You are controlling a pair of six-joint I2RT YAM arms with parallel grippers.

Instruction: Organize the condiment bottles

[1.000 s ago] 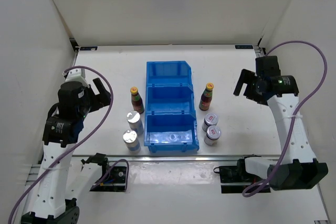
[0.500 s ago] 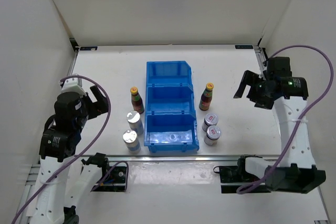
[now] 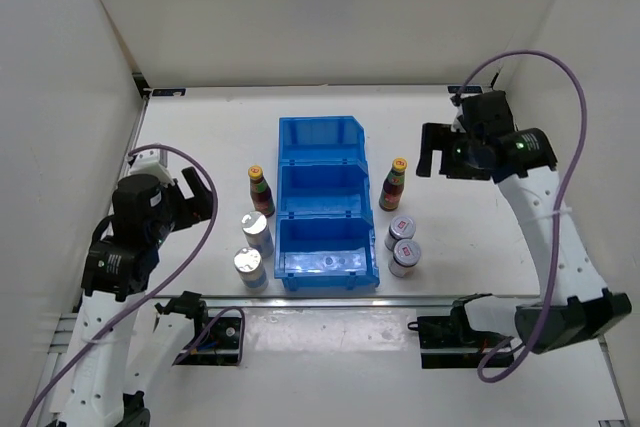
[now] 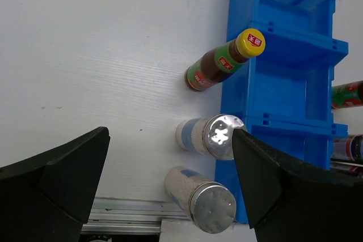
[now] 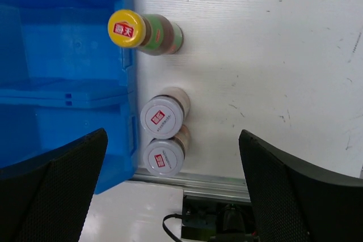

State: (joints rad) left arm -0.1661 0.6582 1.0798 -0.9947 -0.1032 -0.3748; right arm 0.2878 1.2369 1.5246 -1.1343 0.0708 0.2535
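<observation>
R arm change: swings in from the R edge toward the middle within the last sec. R gripper (image 3: 431, 153) now hangs near the R yellow-cap bottle (image 3: 393, 183), not touching.
L arm change: barely shifts. L gripper (image 3: 197, 193) sits L of the L yellow-cap bottle (image 3: 260, 190), apart from it.
R gripper state: fingers spread wide, nothing between them.
L gripper state: same, wide apart, empty.
Bottles: all 6 unmoved, upright on table (image 3: 200, 127).
L of bin (image 3: 320, 125): L yellow-cap bottle + 2 plain silver shakers (image 3: 257, 232).
R of bin: R yellow-cap bottle + 2 red-marked shakers (image 3: 399, 230), packed close together.
Bin: 3 compartments, no bottle in any.
Meaning: sorting not yet begun. R arm looks to be lining up the 1st pick, prob. the R yellow-cap bottle.
Watch: bottles stand just beside the bin wall, so finger room on that side looks slim.
</observation>
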